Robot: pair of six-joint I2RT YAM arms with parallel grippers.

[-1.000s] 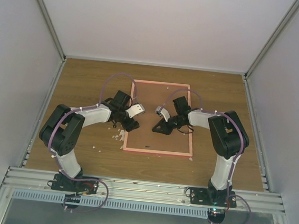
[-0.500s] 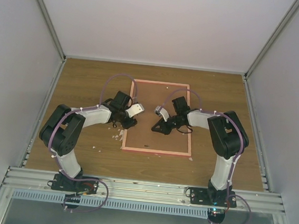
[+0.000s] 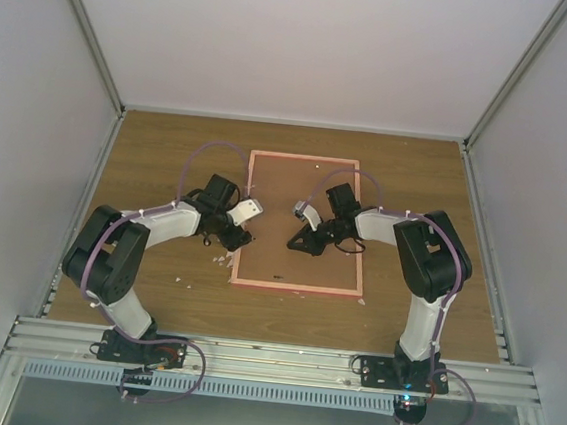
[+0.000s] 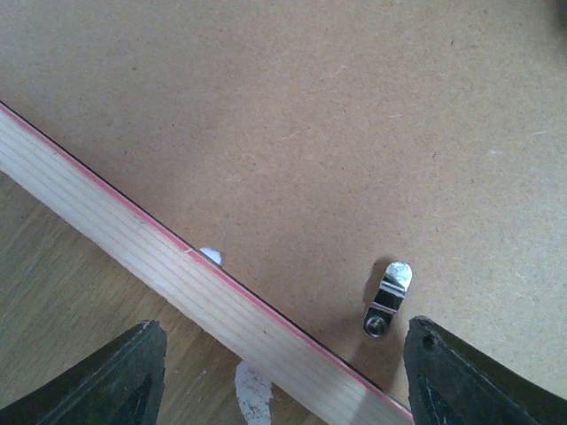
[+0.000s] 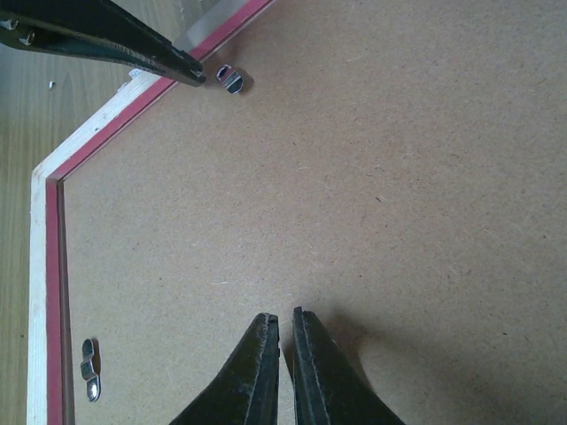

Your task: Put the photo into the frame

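The frame (image 3: pixel 298 287) lies face down at the middle of the worktop (image 3: pixel 419 165), long sides running away from the arm bases, with the brown backing board (image 3: pixel 303 270) filling it; the photo is not to be seen, and whether it already sits beneath the board cannot be told. The left jaws stand wide open astride the frame's left rail (image 4: pixel 133 257), one finger (image 4: pixel 124 376) over the bare wood outside it and the other (image 4: pixel 461 372) over the board inside. What the coming move appears to turn on is the small metal clip (image 4: pixel 387 298) on the board just inside that rail: it lies between the open jaws but close to the inner finger, its long axis pointing across the rail towards the board's middle. The left arm (image 3: pixel 152 222) is plainly the nearer; from the right wrist its finger (image 5: pixel 133 49) shows with the tip just beside the same clip (image 5: pixel 229 78), while a second clip (image 5: pixel 89 367) sits past the corner, beside the adjoining rail. The right jaws are shut, tips together low over the board well inside the frame and gripping nothing; whether they press on it cannot be told. Against the view a second ago, the left arm has swung outwards, its elbow now nearer the left wall and its wrist drawn back from over the board to the rail, while the right arm and the frame look as they did
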